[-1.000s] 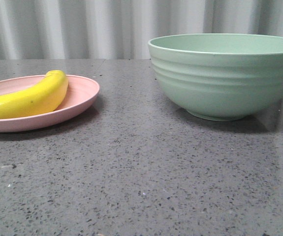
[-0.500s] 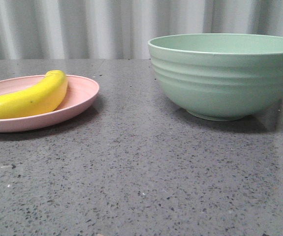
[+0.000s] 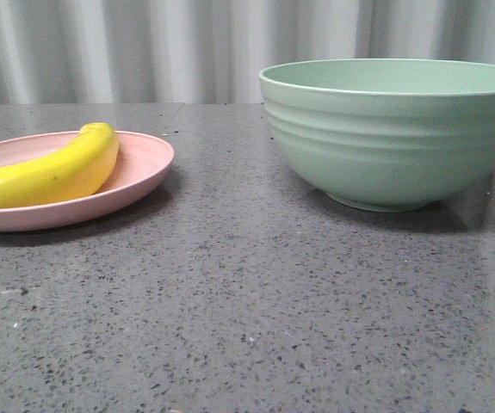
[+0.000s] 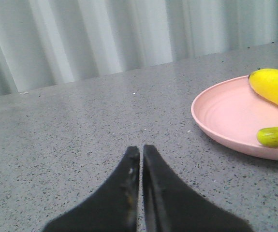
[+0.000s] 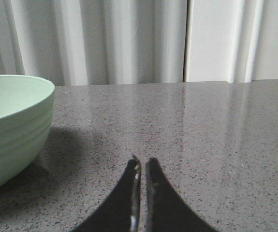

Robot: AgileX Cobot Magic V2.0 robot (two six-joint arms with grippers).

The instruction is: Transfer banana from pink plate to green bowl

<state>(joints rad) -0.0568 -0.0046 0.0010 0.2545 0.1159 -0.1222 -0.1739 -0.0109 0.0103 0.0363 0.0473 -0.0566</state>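
Glossy yellow banana lying on its side in the pink plate, off beside the left pincer; ridged green bowl upright beside the right pincer.

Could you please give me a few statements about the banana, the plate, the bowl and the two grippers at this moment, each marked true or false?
1. The banana lies on the pink plate. True.
2. The green bowl stands on the plate. False: it sits on the grey table, apart from the plate, to its right in the front view.
3. The left gripper holds the banana. False: its fingers are closed together on nothing, off to the side of the plate.
4. The right gripper is shut and empty, near the bowl. True.
5. The bowl's outside is ridged. True.
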